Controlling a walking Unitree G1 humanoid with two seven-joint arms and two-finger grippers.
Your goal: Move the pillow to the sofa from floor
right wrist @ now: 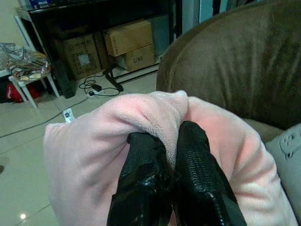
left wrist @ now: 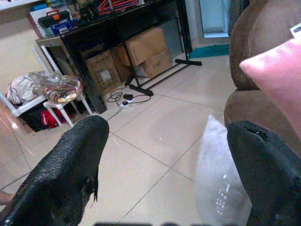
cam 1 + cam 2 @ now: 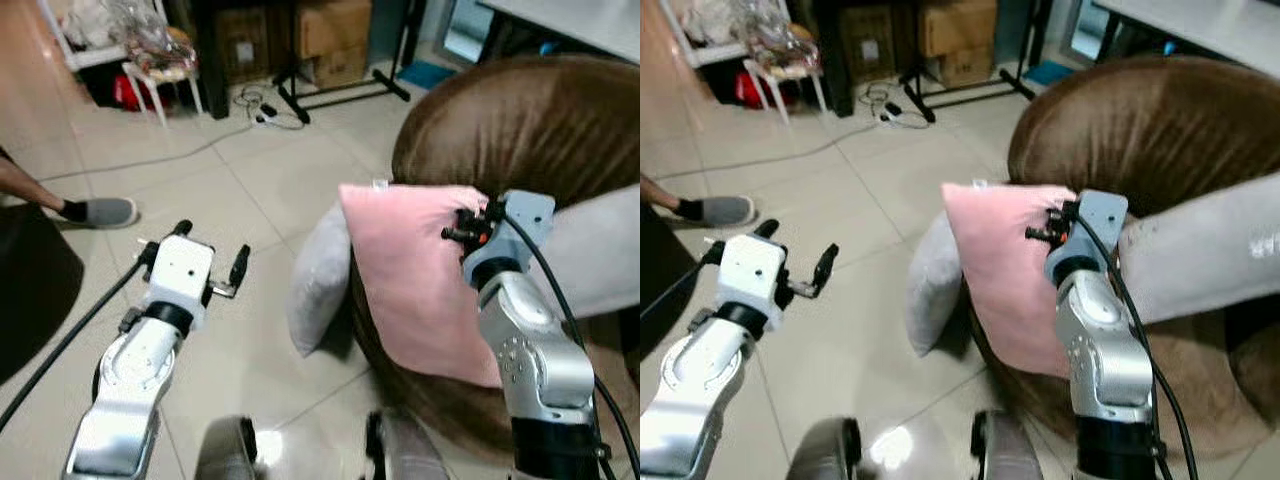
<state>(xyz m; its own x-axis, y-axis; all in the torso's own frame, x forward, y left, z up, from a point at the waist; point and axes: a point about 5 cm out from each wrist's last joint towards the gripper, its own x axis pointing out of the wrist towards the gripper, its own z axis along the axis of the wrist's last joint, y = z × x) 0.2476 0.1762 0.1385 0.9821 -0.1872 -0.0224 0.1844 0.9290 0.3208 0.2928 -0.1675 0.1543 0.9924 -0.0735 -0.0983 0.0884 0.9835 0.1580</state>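
A person's foot in a grey shoe rests on the tiled floor at the far left. The left gripper hangs over the tiles, fingers wide apart, holding nothing. A grey pillow leans on the brown sofa. The right gripper pinches the pink pillow, lifted against the sofa's front.

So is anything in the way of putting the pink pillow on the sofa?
Nothing visible blocks it. The right hand is pinched shut on the pink pillow, already held up against the brown sofa. A grey cushion lies on the sofa seat beside it, and a grey pillow leans low against the sofa's side.
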